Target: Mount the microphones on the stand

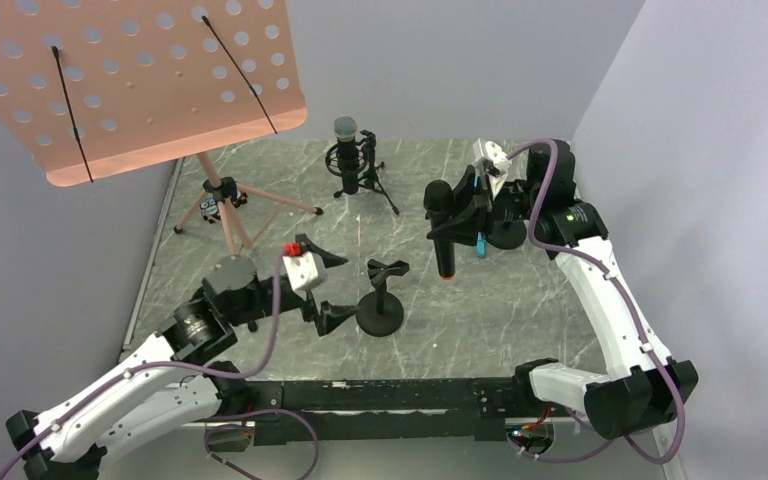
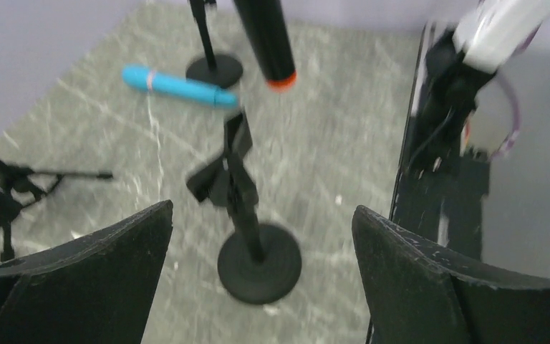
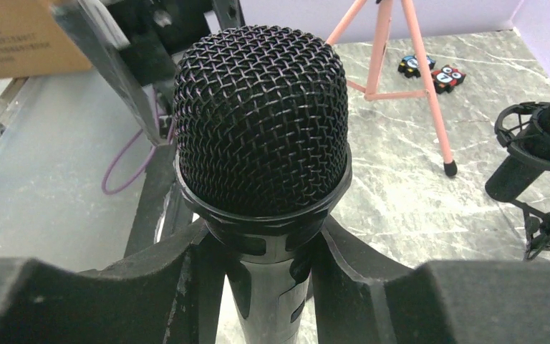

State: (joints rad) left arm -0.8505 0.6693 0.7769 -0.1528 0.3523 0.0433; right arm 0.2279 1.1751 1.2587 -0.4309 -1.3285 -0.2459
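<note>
My right gripper (image 1: 457,215) is shut on the all-black microphone (image 1: 442,228) just below its mesh head (image 3: 261,122). It holds the microphone upright above the table, orange end (image 1: 445,273) down; the jaws (image 3: 268,251) clamp the body from both sides. The small round-base stand (image 1: 380,310) with an empty clip (image 1: 388,270) stands in the middle. My left gripper (image 1: 332,287) is open and empty just left of that stand (image 2: 259,264). The blue microphone (image 2: 179,86) lies on the table beyond it. The silver-mesh microphone (image 1: 346,130) sits in a tripod shock mount at the back.
A second round-base stand (image 2: 215,68) stands by the blue microphone. A pink perforated music stand (image 1: 140,80) on a tripod (image 1: 225,205) fills the back left, with small toys (image 3: 430,68) at its feet. Walls close the back and the right.
</note>
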